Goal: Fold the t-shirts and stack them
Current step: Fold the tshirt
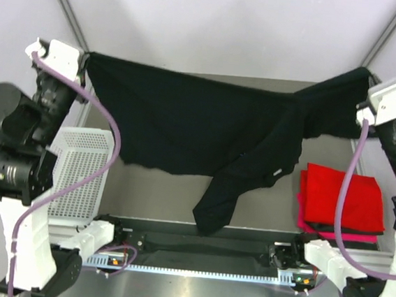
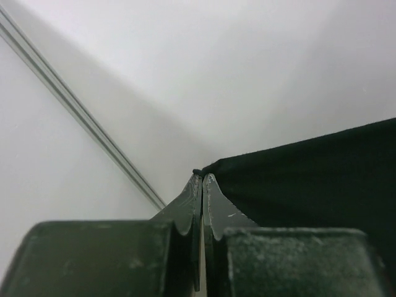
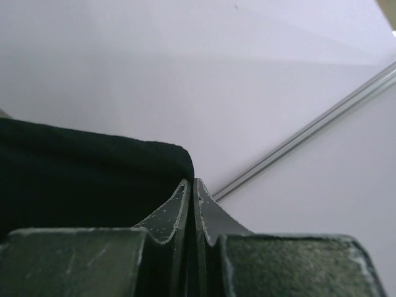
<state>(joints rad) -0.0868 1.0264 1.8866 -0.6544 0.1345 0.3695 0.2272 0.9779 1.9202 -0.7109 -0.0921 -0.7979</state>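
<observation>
Top external: black t-shirt [image 1: 187, 119] in tight grip of both jaws; pale mark [image 1: 274, 173] illegible.

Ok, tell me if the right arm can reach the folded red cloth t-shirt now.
Probably not yet: the right gripper is shut on the large black cloth t-shirt, stretched aloft with the left gripper. The red t-shirt lies uncovered nearby.

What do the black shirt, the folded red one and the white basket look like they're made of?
The black shirt: soft matte cloth, likely cotton knit; it sags and drapes in folds between its held corners. The red shirt: similar matte cloth, lying in flat soft layers. The white basket: seemingly rigid plastic, with a regular mesh of small holes.
</observation>
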